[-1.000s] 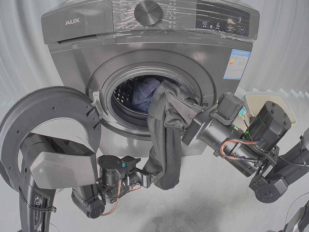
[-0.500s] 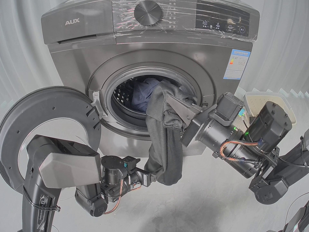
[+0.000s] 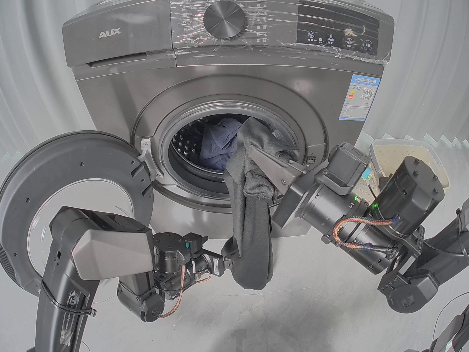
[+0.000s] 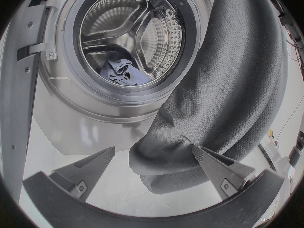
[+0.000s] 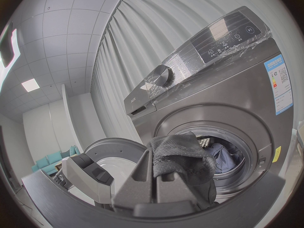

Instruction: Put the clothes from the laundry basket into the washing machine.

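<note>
— What's everything standing on?
— On my screen, a pale grey floor (image 3: 317, 299), smooth and a bit glossy. The washing machine (image 3: 122, 94) stands right on it, with its door (image 3: 73, 172) swung open to the robot's left.
— Anything else down there?
— I see a cream laundry basket (image 3: 395, 147) just beside the machine, on the robot's right. I can't see its base.
</note>
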`<state>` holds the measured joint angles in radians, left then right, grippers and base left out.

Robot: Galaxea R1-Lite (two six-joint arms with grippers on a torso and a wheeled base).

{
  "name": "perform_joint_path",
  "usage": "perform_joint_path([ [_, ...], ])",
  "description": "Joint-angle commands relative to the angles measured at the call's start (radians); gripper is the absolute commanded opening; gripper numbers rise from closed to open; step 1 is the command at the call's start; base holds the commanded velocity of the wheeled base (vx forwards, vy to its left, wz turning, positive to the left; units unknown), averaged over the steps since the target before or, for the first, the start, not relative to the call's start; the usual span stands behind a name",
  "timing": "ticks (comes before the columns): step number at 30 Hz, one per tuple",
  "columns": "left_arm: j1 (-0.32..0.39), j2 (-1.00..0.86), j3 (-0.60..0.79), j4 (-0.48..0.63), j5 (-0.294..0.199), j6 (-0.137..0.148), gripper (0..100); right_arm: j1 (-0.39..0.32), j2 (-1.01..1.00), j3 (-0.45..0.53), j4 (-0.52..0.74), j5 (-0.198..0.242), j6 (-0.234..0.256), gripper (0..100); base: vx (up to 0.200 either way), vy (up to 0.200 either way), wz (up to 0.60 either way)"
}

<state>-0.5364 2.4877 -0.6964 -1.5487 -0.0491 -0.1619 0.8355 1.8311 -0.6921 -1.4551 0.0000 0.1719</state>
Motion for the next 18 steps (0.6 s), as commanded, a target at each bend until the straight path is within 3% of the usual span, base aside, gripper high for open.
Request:
perform_joint_path([
  [1,-0.004,0.007,-0.005,-0.001,-0.003,0.001,100,0.0,-0.001,0.0,-0.001,0.0,0.0,0,0.0,0.0,0.0],
  [7,-0.008,-0.006,0.008,-0.001,-0.026,0.001,100,-0.001,-0.006,0.002,-0.001,0.0,0.0,0,0.0,0.0,0.0],
  [14,-0.008,-0.021,0.058,-0.002,-0.175,0.009,100,-0.004,-0.003,0.002,0.001,0.0,0.0,0,0.0,0.0,0.0],
  [18,-0.008,-0.019,0.049,-0.002,-0.19,0.009,100,-0.006,-0.001,0.002,-0.001,0.0,0.0,0,0.0,0.0,0.0],
])
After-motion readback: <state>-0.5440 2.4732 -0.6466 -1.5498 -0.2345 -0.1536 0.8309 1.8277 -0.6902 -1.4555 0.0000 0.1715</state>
